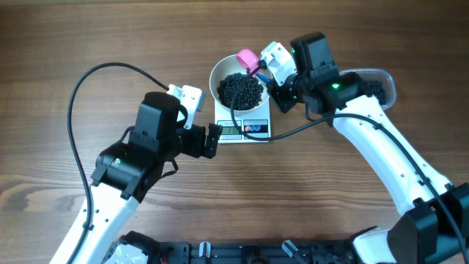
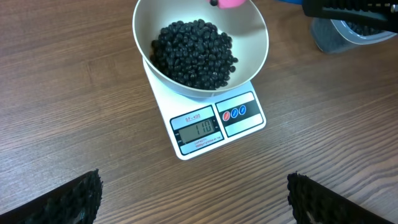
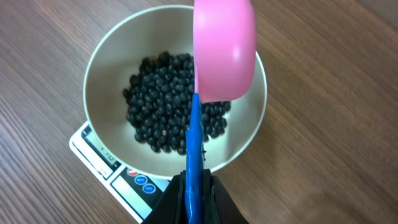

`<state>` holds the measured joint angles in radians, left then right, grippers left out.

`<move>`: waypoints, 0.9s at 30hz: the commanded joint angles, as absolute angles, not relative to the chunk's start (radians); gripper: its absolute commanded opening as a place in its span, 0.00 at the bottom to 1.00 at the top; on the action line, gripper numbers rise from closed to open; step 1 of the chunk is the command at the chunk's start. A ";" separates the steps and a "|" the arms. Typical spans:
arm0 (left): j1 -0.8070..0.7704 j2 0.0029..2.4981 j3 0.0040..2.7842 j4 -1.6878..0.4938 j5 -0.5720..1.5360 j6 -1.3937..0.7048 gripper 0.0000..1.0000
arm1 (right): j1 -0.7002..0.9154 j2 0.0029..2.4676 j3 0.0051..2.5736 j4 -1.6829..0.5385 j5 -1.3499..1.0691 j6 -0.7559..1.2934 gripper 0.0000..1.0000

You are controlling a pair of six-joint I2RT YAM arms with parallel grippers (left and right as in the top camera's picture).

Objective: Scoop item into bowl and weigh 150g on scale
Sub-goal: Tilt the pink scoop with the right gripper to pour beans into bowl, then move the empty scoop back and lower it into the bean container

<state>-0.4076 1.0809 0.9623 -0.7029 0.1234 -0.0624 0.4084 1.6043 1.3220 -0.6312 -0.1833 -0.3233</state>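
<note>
Currently we record the right gripper (image 3: 194, 190) clamped on the blue handle of the pink scoop (image 3: 224, 50), which hangs over the white bowl (image 2: 252, 43). We see black beans (image 2: 196, 53) heaped inside the bowl; the bowl sits on the scale (image 2: 245, 121). We find the left gripper (image 1: 214, 139) spread wide, holding nothing, near the scale's front corner; display digits unclear

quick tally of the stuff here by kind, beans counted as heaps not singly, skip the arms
bowl: 1
scale: 1
pink scoop: 1
clear tub: 1
bean heaps: 2
total: 6
</note>
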 commanded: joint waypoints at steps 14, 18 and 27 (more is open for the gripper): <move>-0.411 1.083 0.967 -0.703 0.114 -0.068 1.00 | 0.408 1.574 1.328 -0.616 -0.257 -0.206 0.04; -0.411 1.083 0.967 -0.703 0.114 -0.068 1.00 | 0.343 1.553 1.328 -0.582 -0.249 -0.045 0.04; -0.411 1.083 0.967 -0.703 0.114 -0.068 1.00 | -0.067 1.333 1.328 -0.786 -0.164 -0.189 0.04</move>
